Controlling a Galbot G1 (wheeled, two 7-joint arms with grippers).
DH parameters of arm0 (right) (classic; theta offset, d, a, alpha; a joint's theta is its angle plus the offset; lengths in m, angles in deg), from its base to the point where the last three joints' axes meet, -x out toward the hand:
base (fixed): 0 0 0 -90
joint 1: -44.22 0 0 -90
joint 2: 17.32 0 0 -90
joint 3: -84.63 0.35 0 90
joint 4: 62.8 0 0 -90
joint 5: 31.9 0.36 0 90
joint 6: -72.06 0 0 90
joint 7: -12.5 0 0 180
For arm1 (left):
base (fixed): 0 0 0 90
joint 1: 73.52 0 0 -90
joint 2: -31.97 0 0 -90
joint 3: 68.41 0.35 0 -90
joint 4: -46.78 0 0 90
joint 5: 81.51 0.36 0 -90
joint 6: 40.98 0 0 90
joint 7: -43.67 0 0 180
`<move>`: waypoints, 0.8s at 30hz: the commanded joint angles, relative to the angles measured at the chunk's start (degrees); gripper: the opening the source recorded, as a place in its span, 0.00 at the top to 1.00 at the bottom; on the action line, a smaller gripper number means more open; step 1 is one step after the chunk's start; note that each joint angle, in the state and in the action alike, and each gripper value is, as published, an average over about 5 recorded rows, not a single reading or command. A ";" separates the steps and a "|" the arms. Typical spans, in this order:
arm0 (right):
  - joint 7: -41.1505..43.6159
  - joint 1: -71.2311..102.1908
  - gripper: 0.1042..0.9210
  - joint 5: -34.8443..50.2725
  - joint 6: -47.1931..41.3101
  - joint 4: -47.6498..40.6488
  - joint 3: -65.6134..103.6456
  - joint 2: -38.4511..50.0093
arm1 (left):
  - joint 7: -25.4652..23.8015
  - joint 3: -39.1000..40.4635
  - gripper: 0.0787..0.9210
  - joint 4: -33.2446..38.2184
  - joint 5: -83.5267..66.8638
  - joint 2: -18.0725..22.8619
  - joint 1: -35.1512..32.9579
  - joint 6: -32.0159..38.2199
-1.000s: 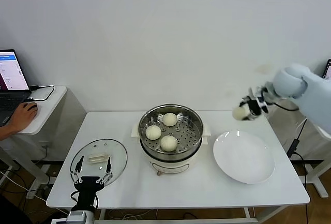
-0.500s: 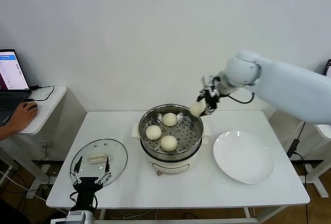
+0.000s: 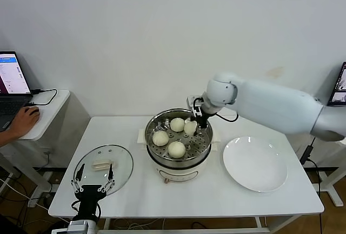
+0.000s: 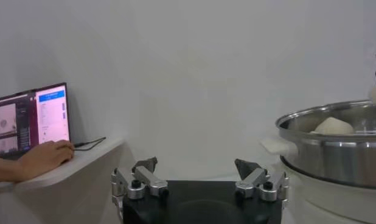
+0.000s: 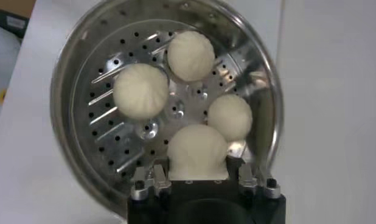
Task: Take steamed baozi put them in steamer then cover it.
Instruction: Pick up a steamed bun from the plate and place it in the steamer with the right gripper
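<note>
**Right wrist view: fourth bun poised over the last gap**

The right gripper [image 5: 199, 176] clasps the fourth baozi [image 5: 198, 152] above the steamer [image 3: 179, 136] tray, mid-table. The cover [image 3: 104, 168] waits near the table's left edge, under the wide-open left gripper [image 3: 95, 184].
</note>
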 commanded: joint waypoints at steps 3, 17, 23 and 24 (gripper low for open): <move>-0.60 5.43 0.41 -3.54 -0.77 -4.17 0.93 -2.46 | 0.01 -0.01 0.12 -0.14 0.02 0.04 -0.09 0.02; -0.74 2.34 0.29 -1.89 -0.06 0.85 4.90 2.72 | 0.05 0.19 0.12 0.06 0.22 0.21 0.19 -0.12; -5.53 2.00 0.13 -0.23 -0.35 11.01 8.05 11.63 | -0.11 0.43 0.12 -0.22 0.19 0.04 0.41 -0.06; -7.57 2.83 0.13 -0.05 -0.16 12.96 9.15 13.67 | -0.17 0.47 0.12 -0.28 0.16 0.02 0.45 0.01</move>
